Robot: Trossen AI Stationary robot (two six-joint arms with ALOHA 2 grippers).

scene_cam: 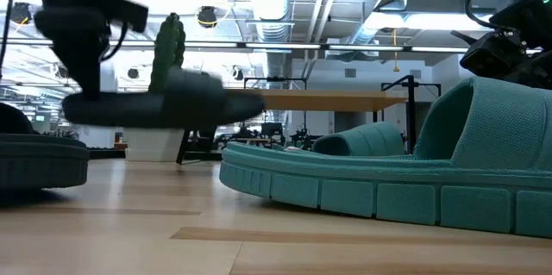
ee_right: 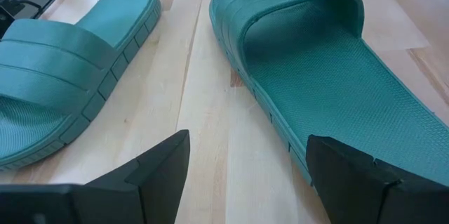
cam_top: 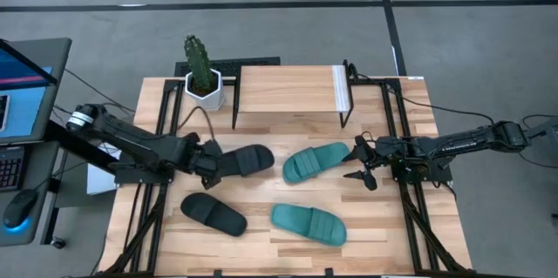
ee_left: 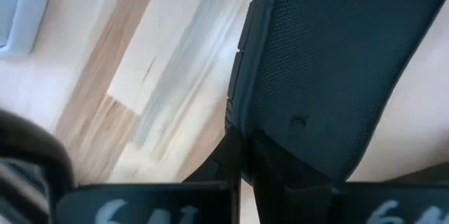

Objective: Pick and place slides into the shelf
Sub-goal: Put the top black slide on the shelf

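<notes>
My left gripper [cam_top: 212,163] is shut on a black slide [cam_top: 247,159], which hangs level above the table in the low view [scene_cam: 164,107]. A second black slide [cam_top: 214,214] lies flat near the front edge. Two teal slides rest on their soles: one mid-table [cam_top: 316,161], one nearer the front [cam_top: 309,224]. My right gripper [cam_top: 363,164] is open, slanting down toward the table, just off the heel end of the mid-table teal slide [ee_right: 330,62]. The shelf [cam_top: 292,91] stands at the far edge. My left gripper pinches the black slide between its two fingers at the heel end [ee_left: 280,147], coming down from above. The slide is lifted clear of the table and stays roughly level, strap end [cam_top: 260,156] pointing toward the table's right.
A potted cactus [cam_top: 202,73] stands just left of the shelf. Black metal frame rails [cam_top: 394,130] run along both sides of the table. Bare planks [cam_top: 261,191] lie between the four slides. A monitor and keyboard sit off the table's left.
</notes>
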